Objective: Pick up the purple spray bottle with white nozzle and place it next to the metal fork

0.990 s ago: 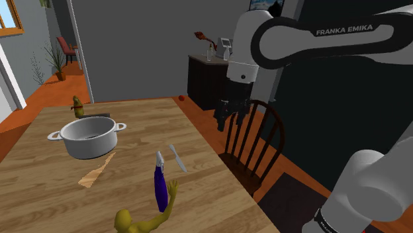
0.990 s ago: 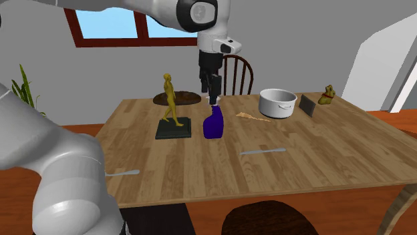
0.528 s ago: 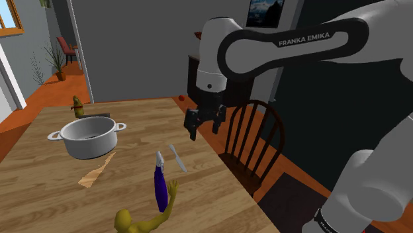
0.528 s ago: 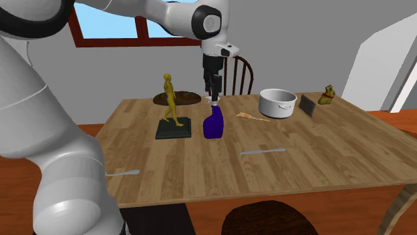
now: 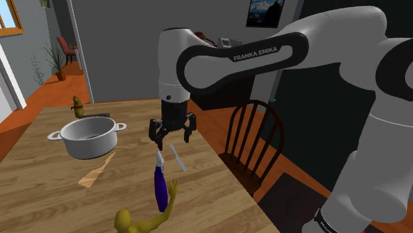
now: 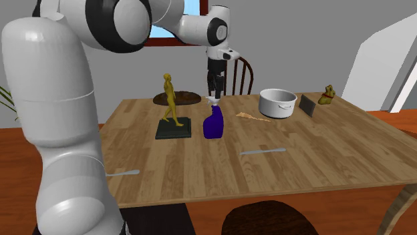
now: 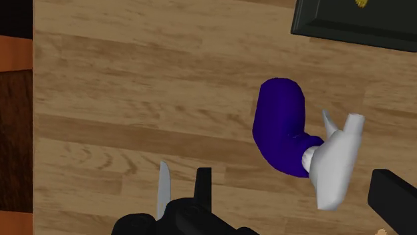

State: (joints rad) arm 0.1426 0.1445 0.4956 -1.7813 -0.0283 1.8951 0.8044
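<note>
The hand (image 5: 172, 140) hangs open above the bottle (image 5: 160, 188). It looks light, rigid and slick; best gripped at its neck, below the nozzle (image 7: 337, 163).

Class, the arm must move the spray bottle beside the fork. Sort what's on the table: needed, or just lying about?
Needed: purple spray bottle; open gripper; two grey utensils, one presumably the fork, unclear which.
Lying about: white pot; yellow figurine; tan spatula; small olive figure.
</note>
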